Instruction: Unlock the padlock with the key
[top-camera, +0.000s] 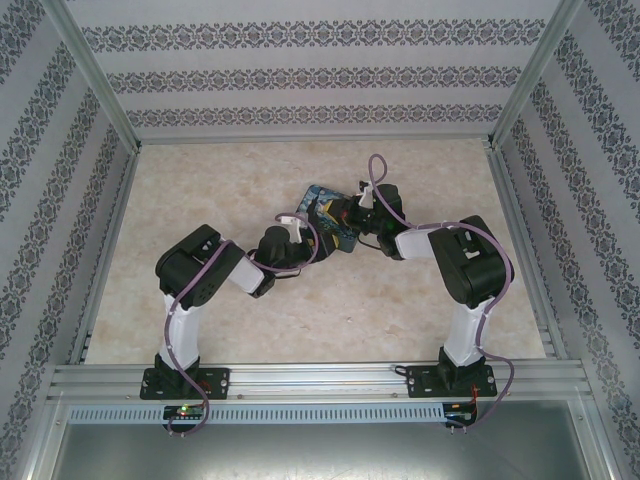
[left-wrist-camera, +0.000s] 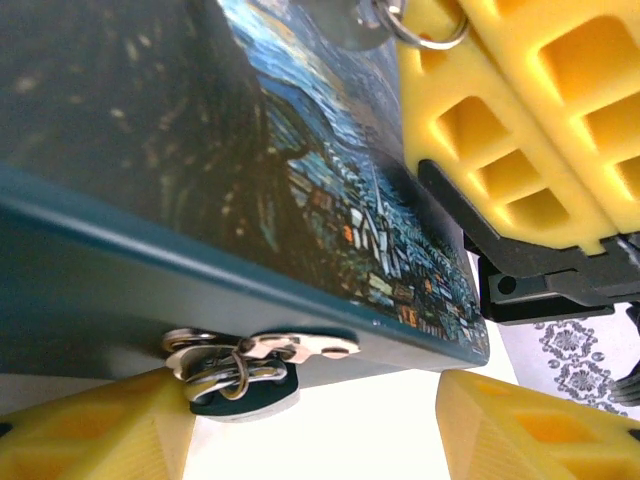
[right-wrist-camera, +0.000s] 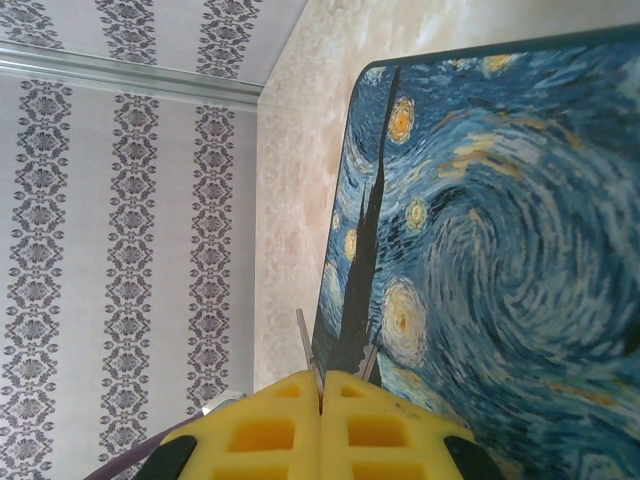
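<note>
The padlock (left-wrist-camera: 236, 397), tiny and blue-grey, hangs by its small shackle at the lower edge of a blue night-sky tin (left-wrist-camera: 300, 180), next to a flat notched silver piece (left-wrist-camera: 305, 347). My left gripper (left-wrist-camera: 315, 425) is open, its yellow fingers (left-wrist-camera: 90, 430) on either side below the padlock, the left one almost against it. My right gripper (right-wrist-camera: 322, 378) is shut on the key (right-wrist-camera: 308, 345), whose thin blade sticks out over the tin's lid (right-wrist-camera: 500, 230). From above, both grippers, left (top-camera: 295, 228) and right (top-camera: 355, 208), meet at the tin (top-camera: 322, 198).
The right gripper's fingers (left-wrist-camera: 500, 130) hang close over the tin's lid, with a key ring (left-wrist-camera: 432, 36) at their tip. The tin lies mid-table on the marbled top (top-camera: 200, 180). Patterned walls (top-camera: 320, 75) with metal posts close in the table on three sides.
</note>
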